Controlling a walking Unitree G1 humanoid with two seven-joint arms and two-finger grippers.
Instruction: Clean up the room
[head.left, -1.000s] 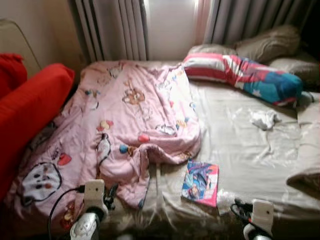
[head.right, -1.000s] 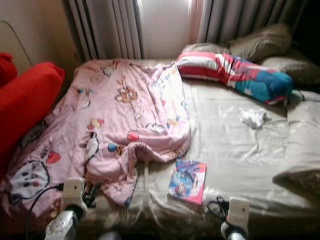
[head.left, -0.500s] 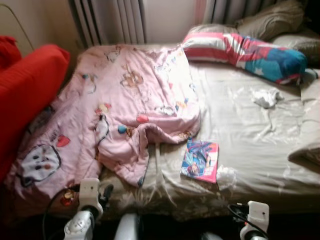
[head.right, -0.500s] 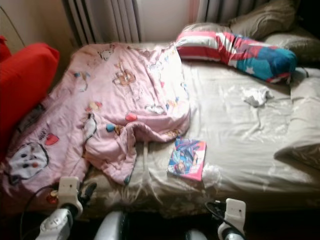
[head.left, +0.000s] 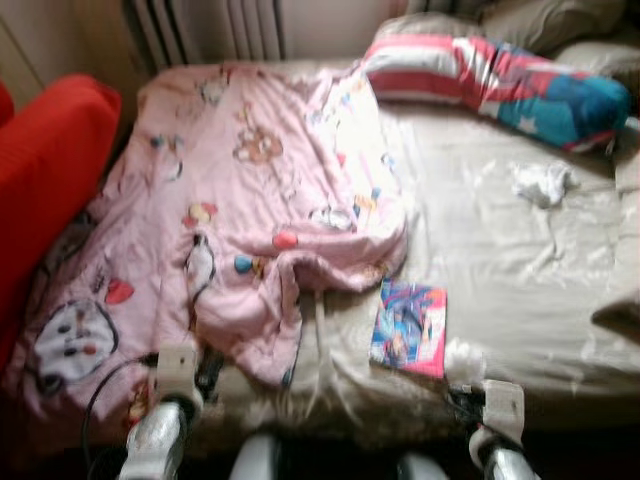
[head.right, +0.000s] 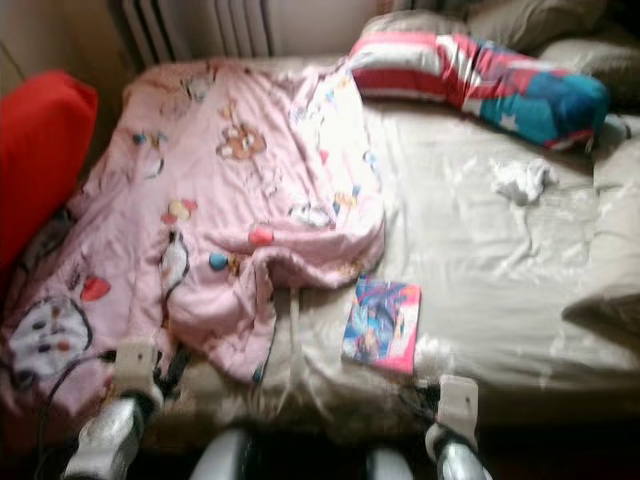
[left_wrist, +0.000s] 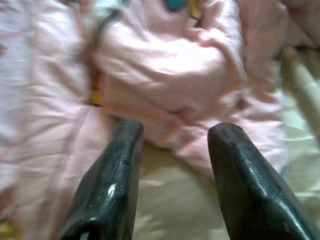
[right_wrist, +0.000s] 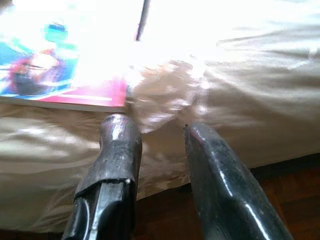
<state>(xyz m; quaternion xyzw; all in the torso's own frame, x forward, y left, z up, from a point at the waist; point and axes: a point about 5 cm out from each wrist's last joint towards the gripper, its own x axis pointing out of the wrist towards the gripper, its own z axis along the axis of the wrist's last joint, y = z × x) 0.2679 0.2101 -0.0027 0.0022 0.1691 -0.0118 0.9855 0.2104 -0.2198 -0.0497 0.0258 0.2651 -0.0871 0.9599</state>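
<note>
Right gripper (right_wrist: 152, 132) hangs fingers parted and empty at the bed's near edge, aimed at a crumpled clear plastic wrapper (right_wrist: 167, 100) beside the colourful thin picture book (right_wrist: 55, 75). Left gripper (left_wrist: 172, 137), likewise spread and empty, faces the rumpled pink cartoon-print quilt (left_wrist: 165, 65). From the head, the camera has dipped closer over the beige-sheeted bed (head.left: 500, 260), so pickup looks near, with open sheet right of the book.

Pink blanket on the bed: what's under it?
The pink blanket covers the left half of the bed, lying on the beige sheet, which shows at its near edge. Anything else beneath the folds is hidden. The book lies beside it, uncovered.
</note>
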